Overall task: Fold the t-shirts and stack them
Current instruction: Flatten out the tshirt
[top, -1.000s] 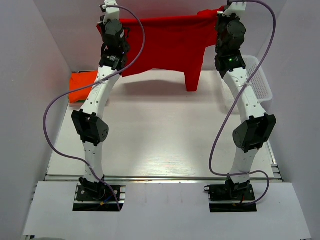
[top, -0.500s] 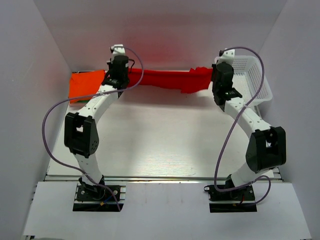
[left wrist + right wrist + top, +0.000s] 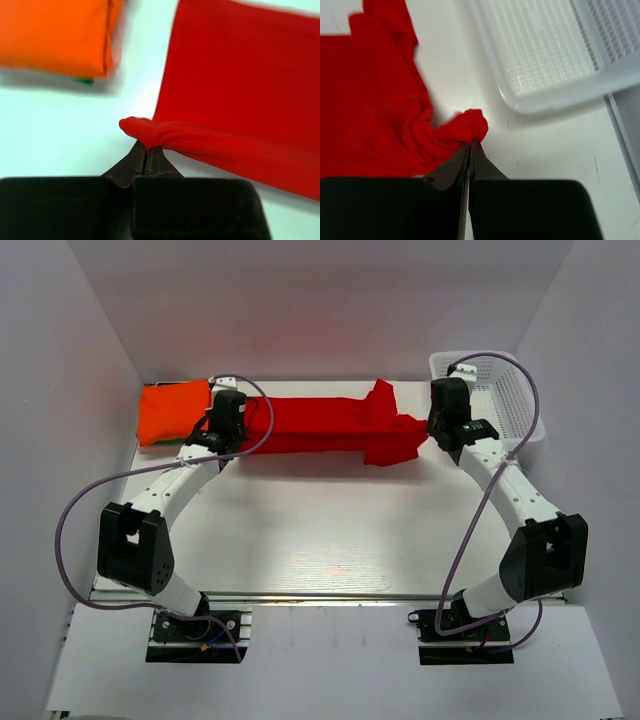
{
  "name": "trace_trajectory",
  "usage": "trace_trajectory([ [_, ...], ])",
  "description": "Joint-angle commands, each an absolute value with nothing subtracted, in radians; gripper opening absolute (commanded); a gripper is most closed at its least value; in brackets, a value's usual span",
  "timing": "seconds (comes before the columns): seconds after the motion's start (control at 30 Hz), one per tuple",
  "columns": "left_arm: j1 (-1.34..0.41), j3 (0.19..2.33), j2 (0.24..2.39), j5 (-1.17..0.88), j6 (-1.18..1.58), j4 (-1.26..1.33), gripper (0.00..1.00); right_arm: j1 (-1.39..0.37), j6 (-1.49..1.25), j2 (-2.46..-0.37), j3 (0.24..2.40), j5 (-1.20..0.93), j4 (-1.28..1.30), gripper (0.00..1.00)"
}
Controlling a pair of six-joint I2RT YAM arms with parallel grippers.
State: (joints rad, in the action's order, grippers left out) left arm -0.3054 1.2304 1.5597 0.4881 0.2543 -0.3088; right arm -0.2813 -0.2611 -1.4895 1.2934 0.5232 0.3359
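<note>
Spanning the far strip of the counter (image 3: 330,525), the red t-shirt (image 3: 320,425) hangs as a long, narrow band stretched between the two hands. The left hand (image 3: 147,152) is clenched on a bunched corner of the red cloth, with the fabric running away ahead of it and to its right. The right hand (image 3: 470,145) is likewise clenched on a small knot of red cloth at the opposite end, and the rest of the shirt spreads ahead of it and to its left. A loose flap juts out from the band close to the right hand. The pinched ends are held up clear of the surface.

The orange t-shirt (image 3: 172,412) sits folded ahead of the left hand and to its left, separated from the red cloth by a strip of bare counter. A sliver of the green t-shirt (image 3: 82,80) shows beneath the orange one's edge.

The basket (image 3: 500,390), white plastic mesh, stands ahead of the right hand and to its right, near the red cloth but not touching it.

The counter is white, faintly grained and matt, with a few small dark specks near the right hand. A metal rail (image 3: 330,595) runs along its near edge. The back wall (image 3: 320,310), left wall (image 3: 60,440) and right wall (image 3: 595,440) are plain white panels enclosing the work area. Purple cables (image 3: 80,510) loop beside both arms.
</note>
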Motion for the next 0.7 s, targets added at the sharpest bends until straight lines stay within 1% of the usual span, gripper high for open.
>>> trace_trajectory([
  [0.0,-0.301,1.181,1.481,0.418,0.324,-0.403,0.0,-0.262,-0.333,-1.413,1.315,0.535,0.528,0.0],
  [0.17,-0.301,1.092,1.427,0.342,0.425,-0.485,0.0,-0.262,-0.348,-1.342,1.25,0.509,0.635,0.0],
  [0.3,-0.301,0.98,1.387,0.262,0.48,-0.494,0.0,-0.264,-0.363,-1.33,1.171,0.477,0.655,0.0],
  [0.5,-0.301,0.821,1.367,0.112,0.534,-0.514,0.0,-0.264,-0.5,-1.333,1.031,0.482,0.732,0.0],
  [0.53,-0.301,0.78,1.358,0.074,0.543,-0.514,0.0,-0.264,-0.538,-1.318,0.964,0.486,0.744,0.0],
  [0.57,-0.301,0.761,1.347,0.058,0.543,-0.525,0.06,-0.264,-0.584,-1.306,0.939,0.486,0.75,0.0],
  [0.63,-0.31,0.715,1.332,0.019,0.543,-0.525,0.11,-0.264,-0.618,-1.257,0.834,0.444,0.732,0.02],
  [0.67,-0.31,0.703,1.31,0.018,0.543,-0.537,0.15,-0.262,-0.624,-1.246,0.784,0.401,0.704,0.13],
])
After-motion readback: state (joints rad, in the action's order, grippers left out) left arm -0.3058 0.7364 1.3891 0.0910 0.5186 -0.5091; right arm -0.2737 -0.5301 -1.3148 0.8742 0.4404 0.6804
